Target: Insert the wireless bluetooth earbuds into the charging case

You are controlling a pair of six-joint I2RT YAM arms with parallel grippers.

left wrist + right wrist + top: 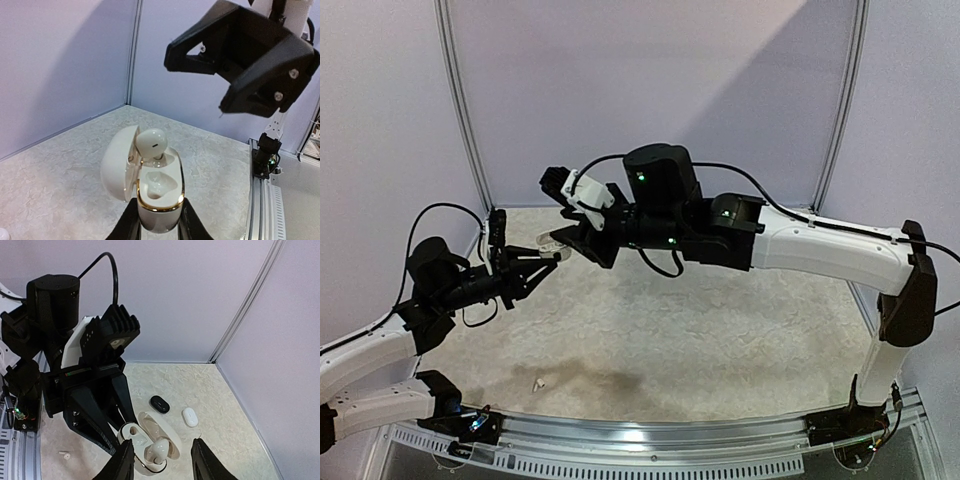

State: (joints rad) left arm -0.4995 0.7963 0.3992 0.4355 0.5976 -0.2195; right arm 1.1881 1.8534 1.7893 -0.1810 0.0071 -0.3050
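My left gripper is shut on the bottom of an open white charging case with a gold rim, held above the table. One white earbud stands upright in the case's far socket, its head above the rim; the near socket is empty. My right gripper hangs open just over the case, a finger on each side of that earbud without touching it. In the top view both grippers meet at the back left. Another white earbud lies loose on the table near the front left.
A black pill-shaped case and a smaller white one lie on the table below the held case, toward the back corner. Lilac walls close in the back and sides. A metal rail runs along the near edge.
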